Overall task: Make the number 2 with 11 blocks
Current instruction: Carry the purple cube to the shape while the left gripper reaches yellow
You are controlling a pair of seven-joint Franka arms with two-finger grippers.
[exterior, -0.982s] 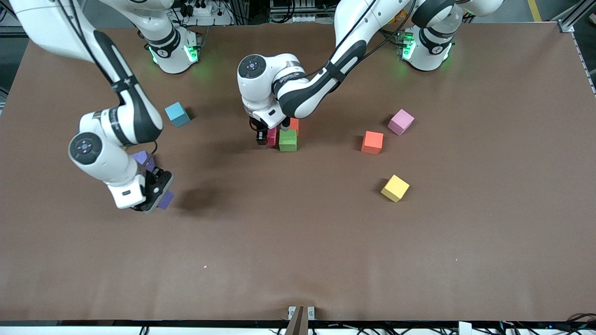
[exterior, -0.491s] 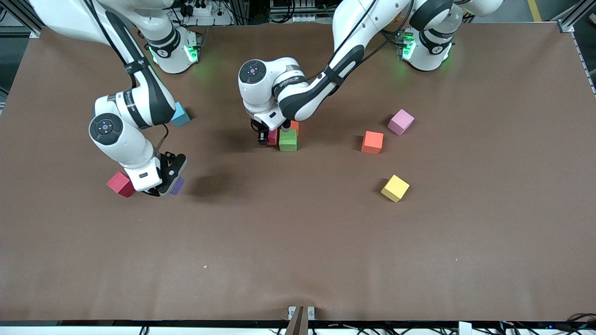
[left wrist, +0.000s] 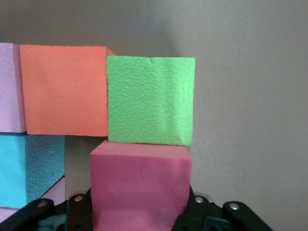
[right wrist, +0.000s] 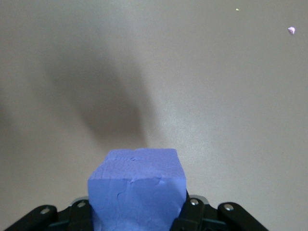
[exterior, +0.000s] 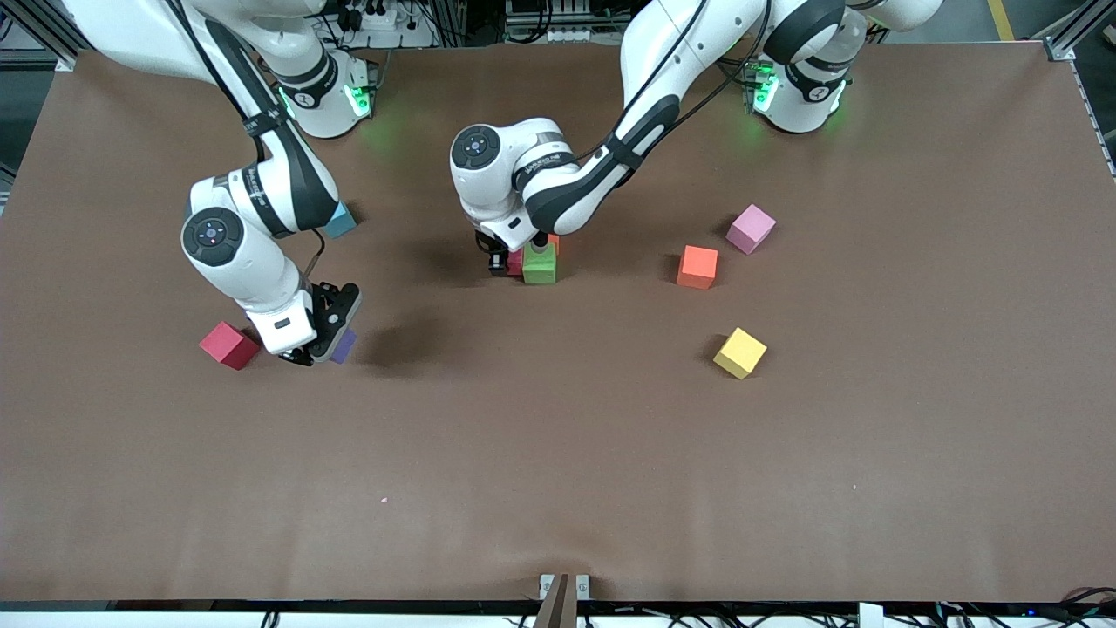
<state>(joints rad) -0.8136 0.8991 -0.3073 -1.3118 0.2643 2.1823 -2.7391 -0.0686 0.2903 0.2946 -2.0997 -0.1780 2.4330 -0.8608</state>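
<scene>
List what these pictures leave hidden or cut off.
- Front view: the left arm covers most of the block group; its count is unclear.
- Front view: the right arm hides most of the light blue block.
- Left wrist view: the frame edge cuts the pink block.

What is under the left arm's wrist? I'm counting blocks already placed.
Seen there: a green block, an orange block, pink block and light blue block edges, plus the magenta block the left end effector holds. The wrist covers the rest.
</scene>
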